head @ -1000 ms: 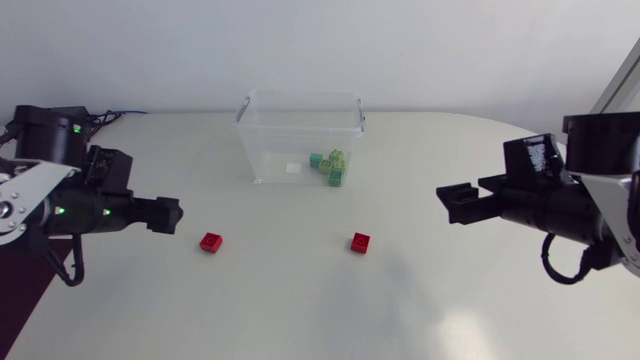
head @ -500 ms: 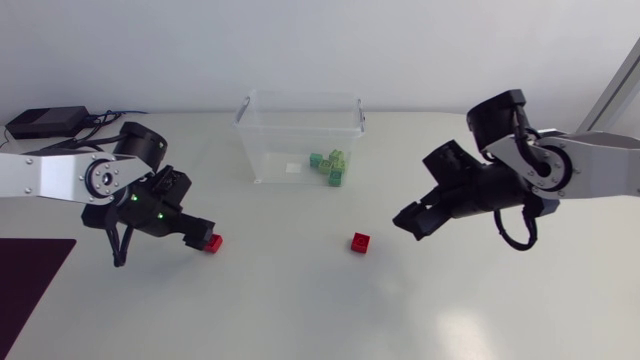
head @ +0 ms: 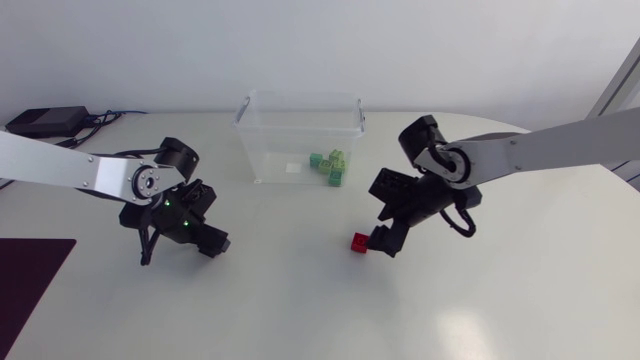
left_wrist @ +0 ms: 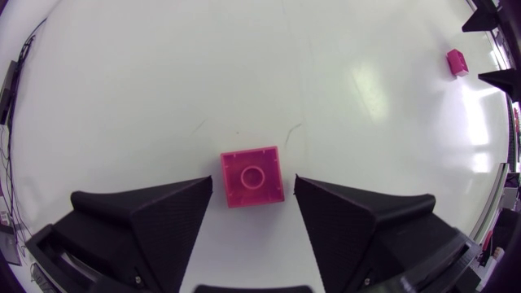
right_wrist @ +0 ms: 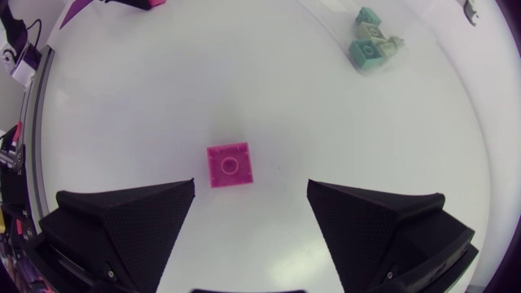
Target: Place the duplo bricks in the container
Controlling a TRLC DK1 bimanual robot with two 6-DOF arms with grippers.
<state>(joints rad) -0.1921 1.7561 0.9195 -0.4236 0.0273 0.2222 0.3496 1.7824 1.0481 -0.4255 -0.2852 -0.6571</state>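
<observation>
Two red bricks lie on the white table. The left one (left_wrist: pixel 252 175) sits between the fingers of my left gripper (left_wrist: pixel 254 182), which flank it closely with slim gaps on both sides; from overhead my left gripper (head: pixel 213 243) hides it. The right red brick (head: pixel 359 243) (right_wrist: pixel 229 164) lies just ahead of my right gripper (head: pixel 385 243) (right_wrist: pixel 251 185), whose fingers stand wide open, the brick nearer one fingertip. The clear container (head: pixel 300 96) stands at the back centre with several green bricks (head: pixel 332 166) (right_wrist: pixel 370 41) inside.
A black box with cables (head: pixel 40 121) sits at the far left back of the table. A dark mat (head: pixel 28 280) lies at the front left. The left wrist view also shows the right red brick (left_wrist: pixel 457 62) far ahead.
Both arms swung in from the sides and came down at the red bricks. My left gripper's fingers have narrowed around its brick; my right gripper stayed wide.
</observation>
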